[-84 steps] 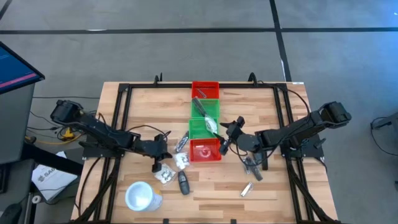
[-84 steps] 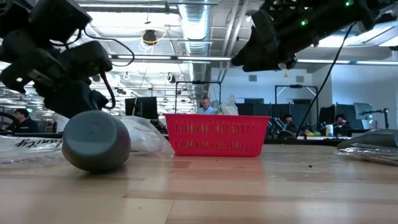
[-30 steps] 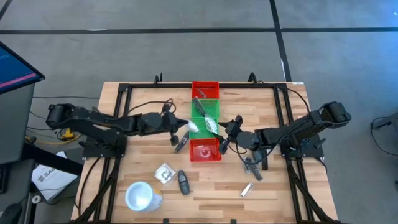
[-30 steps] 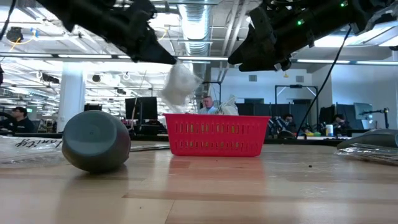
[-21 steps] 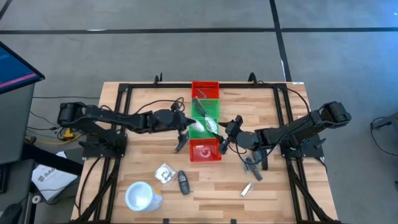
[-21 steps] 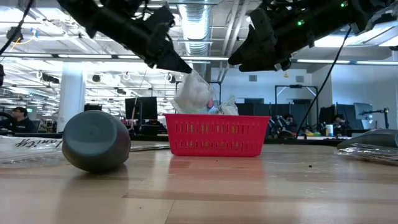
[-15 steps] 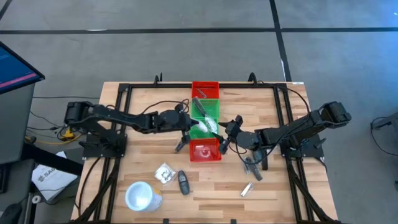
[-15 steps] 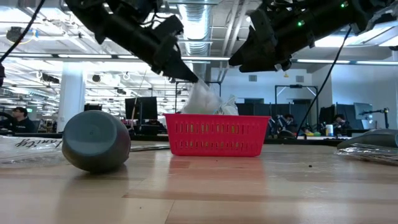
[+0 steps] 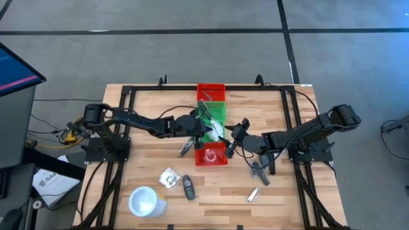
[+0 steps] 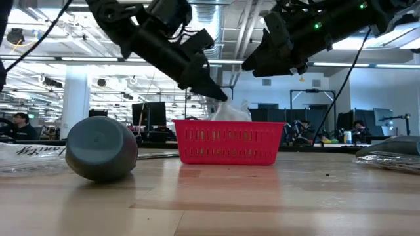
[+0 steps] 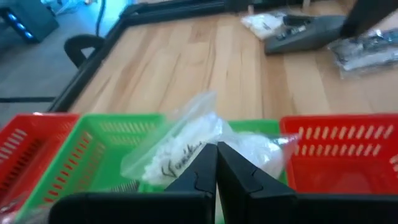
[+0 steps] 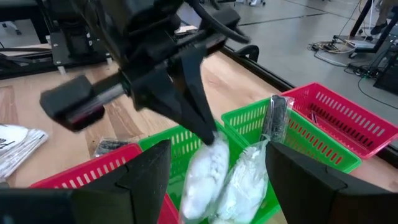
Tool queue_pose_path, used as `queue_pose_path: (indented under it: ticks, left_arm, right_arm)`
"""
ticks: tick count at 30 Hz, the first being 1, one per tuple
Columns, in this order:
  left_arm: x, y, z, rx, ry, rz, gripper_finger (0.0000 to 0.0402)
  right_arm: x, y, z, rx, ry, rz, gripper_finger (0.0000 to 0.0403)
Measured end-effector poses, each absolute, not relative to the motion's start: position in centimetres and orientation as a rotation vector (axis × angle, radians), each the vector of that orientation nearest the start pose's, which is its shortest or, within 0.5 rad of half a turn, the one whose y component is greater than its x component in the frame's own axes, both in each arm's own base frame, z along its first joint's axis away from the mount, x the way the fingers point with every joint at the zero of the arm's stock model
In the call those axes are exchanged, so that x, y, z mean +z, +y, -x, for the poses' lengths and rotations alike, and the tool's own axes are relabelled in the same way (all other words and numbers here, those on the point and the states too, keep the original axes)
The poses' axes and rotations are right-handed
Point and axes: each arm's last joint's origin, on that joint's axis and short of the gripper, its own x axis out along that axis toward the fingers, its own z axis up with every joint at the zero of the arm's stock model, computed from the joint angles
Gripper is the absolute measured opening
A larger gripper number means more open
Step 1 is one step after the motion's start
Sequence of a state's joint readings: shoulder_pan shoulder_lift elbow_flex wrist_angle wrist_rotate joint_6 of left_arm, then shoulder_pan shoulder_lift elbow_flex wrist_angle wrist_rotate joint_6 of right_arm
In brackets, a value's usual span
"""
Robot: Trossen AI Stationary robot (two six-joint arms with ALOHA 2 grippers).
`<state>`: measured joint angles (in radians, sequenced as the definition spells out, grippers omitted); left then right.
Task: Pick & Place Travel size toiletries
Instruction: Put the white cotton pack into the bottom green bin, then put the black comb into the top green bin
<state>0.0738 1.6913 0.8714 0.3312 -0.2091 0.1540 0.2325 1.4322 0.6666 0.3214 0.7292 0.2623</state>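
My left gripper is over the near green bin, shut on a clear crinkly packet showing white. A second such packet lies in that bin beside it. My right gripper hovers open over the table just right of the bins and touches nothing. Another packet and a black oblong piece lie flat on the table near the front edge. A slim silver tube lies toward the front right. My left gripper pinches the clear packet by its upper edge between its two shut fingertips, slanting down from the table's left. The packet hangs below the fingers with its lower end down inside the green bin; whether it rests there I cannot tell.
Four bins stand in a row down the table's middle: red, green, green, then red. A white cup stands upright near the front left. More packets lie under my right arm. A black frame rims the table.
My left gripper has travelled toward the table's right and upward, carrying the packet from beside the bins to over the near green bin; the packet now hangs low behind the red bin's rim. It stays shut. My right arm has kept still.
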Motion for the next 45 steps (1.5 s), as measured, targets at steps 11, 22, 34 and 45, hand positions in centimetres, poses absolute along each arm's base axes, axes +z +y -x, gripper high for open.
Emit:
queue_pose_path:
  ticks: [11, 22, 34, 45]
  left_arm:
    - [16.4, 3.3, -35.7, 0.235, 0.547, -0.201, 0.0003]
    - [19.5, 3.4, -35.1, 0.313, 0.443, -0.215, 0.0076]
    - [20.6, 2.0, -34.2, 0.286, 0.449, -0.175, 0.0128]
    - [22.2, -1.7, -29.8, 0.193, 0.373, -0.085, 0.0129]
  right_arm:
    - [20.0, 4.6, -27.9, -0.536, 0.334, -0.044, 0.0249]
    - [19.9, 4.6, -27.9, -0.536, 0.336, -0.043, 0.0249]
    - [19.6, 5.3, -27.0, -0.551, 0.386, -0.100, 0.0249]
    - [20.4, 5.5, -23.2, -0.637, 0.612, -0.398, 0.0248]
